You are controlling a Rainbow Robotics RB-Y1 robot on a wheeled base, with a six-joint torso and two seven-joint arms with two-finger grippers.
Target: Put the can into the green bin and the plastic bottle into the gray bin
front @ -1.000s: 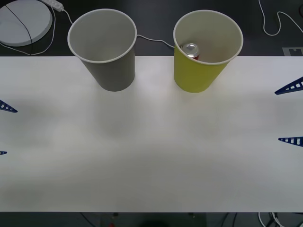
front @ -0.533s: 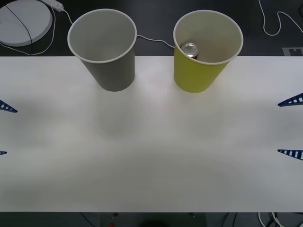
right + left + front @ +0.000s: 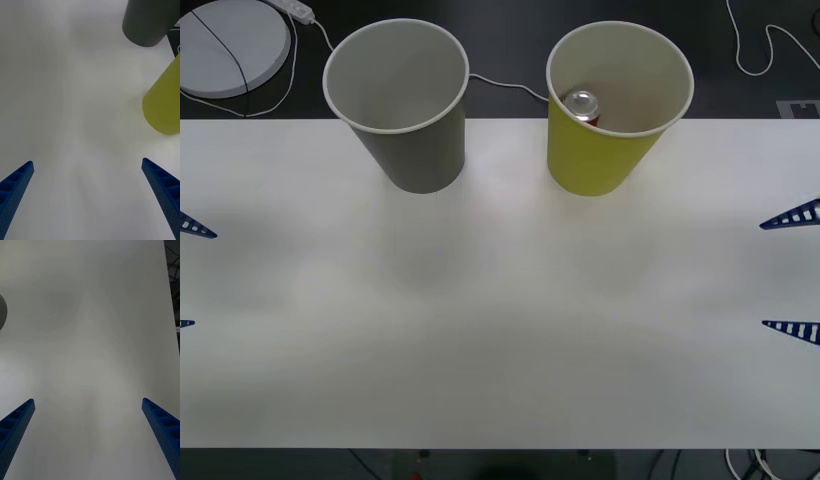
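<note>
At the upper right of the front view, the large yellow-green paper-cup-shaped bin [image 3: 605,140] stands upright near the far edge of the white table [image 3: 500,330], white-rimmed and pale inside. The small red soda can [image 3: 583,106] with its silver top and pull-tab rests inside this bin, against the wall on the picture's left side. To its left, at upper centre-left, stands the large gray paper-cup-shaped bin [image 3: 405,120], also upright and white-rimmed; nothing can be seen on its pale inner wall. The two bins are near each other but apart.

At the right edge of the front view, the right claw [image 3: 792,270] hangs above the table with its blue ribbed fingers [image 3: 795,214] spread wide, pinching nothing. In the right wrist view the same fingers [image 3: 161,189] sit at the two lower corners with bare table between them, the yellow-green bin and the gray bin beyond. At the left edge, the left claw [image 3: 188,275] is likewise spread and holds nothing, well apart from both bins.
</note>
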